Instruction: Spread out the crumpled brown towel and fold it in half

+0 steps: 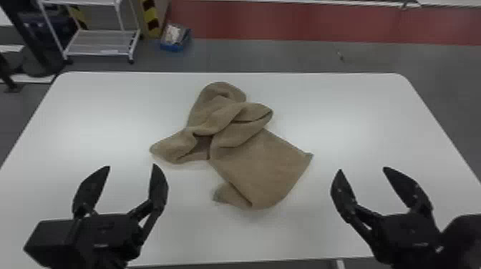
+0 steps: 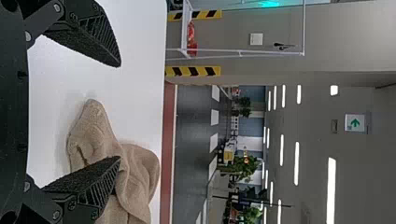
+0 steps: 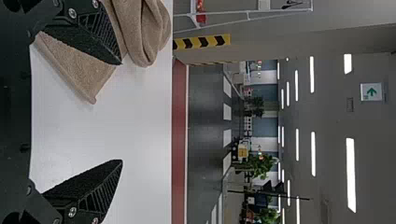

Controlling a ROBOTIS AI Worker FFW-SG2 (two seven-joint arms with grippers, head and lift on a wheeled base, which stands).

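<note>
The brown towel (image 1: 265,164) is lying crumpled around the middle of the white table (image 1: 89,107), its upper part bunching into overlapping loops, one panel spreading flatter toward the table's near right. Spreading is seemingly only beginning; opening it out and folding it in half are both remaining. Those twisted folds are probably standing in the way. Over the table's near left, the left gripper (image 1: 131,166) is holding its fingers apart, gripping nothing; over its near right, the right gripper (image 1: 363,169) is doing likewise. Beyond the table's far left, a white cart (image 1: 100,42) is standing.
</note>
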